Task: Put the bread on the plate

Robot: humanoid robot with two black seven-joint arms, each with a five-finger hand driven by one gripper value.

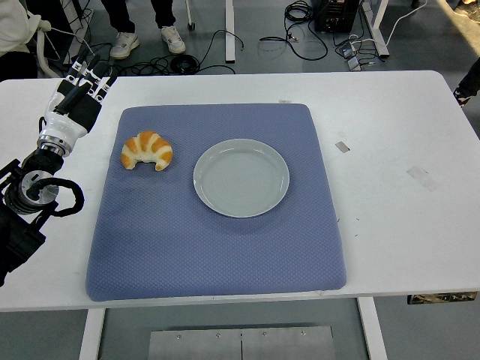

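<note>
One croissant (147, 151) lies on your blue mat (217, 255), just left of the empty plate (241, 178). Your left hand (81, 88) hovers apart, fingers extended, grasping nothing.

A mat (217, 247) lies on the counter (397, 202), left of its middle. On the mat, the plate (241, 178) sits near the centre, and the croissant (146, 151) lies just beside it at its 9 o'clock, apart from its rim. The left hand (81, 88) hovers over the counter past the mat's far left corner, at the croissant's 10 o'clock.

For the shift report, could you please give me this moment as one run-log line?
left hand: open, off the mat | croissant: on blue mat, left of plate | plate: empty | placing: not yet done
</note>
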